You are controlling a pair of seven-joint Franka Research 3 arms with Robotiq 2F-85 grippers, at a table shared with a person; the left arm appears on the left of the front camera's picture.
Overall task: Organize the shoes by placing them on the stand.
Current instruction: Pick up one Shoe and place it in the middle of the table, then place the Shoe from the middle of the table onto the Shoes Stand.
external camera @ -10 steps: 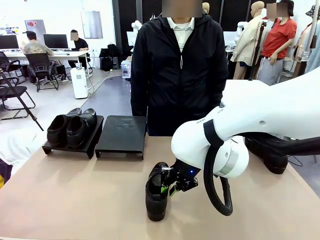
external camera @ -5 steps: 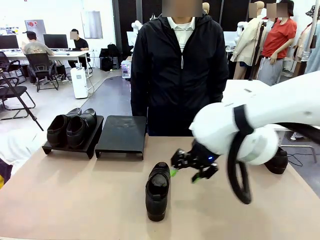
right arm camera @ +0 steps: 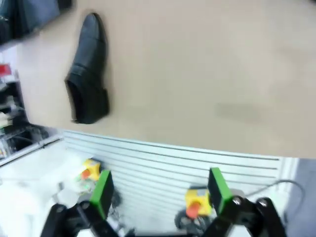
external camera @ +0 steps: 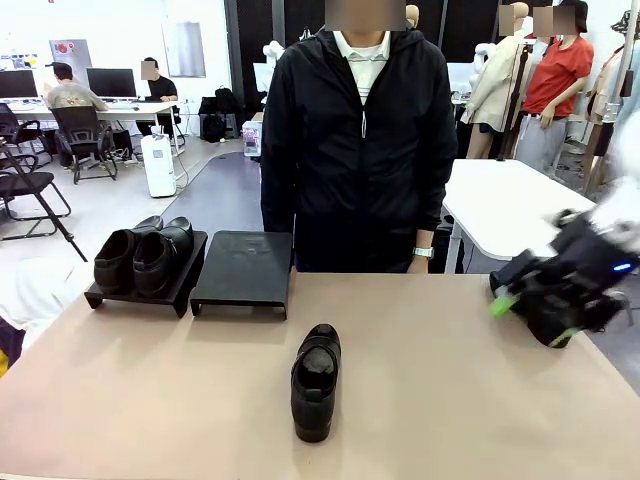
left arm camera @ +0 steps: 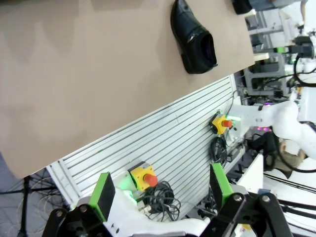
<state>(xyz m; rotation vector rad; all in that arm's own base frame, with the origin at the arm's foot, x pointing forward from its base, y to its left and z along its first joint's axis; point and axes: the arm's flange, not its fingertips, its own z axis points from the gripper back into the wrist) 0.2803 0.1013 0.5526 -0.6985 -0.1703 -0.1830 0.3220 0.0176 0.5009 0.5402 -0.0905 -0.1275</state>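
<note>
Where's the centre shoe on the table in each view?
Front view: the shoe lies at lower centre, on the tan table.
Left wrist view: the shoe is at the top, right of centre, close to the table's edge.
Right wrist view: the shoe is at upper left, heel end close to the table's edge.
Shared landmark: the bare tan table top around it.

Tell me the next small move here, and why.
Probably lower the open left gripper toward the loose centre shoe: the right gripper stands open far off to the side, and the second stand is bare.
</note>
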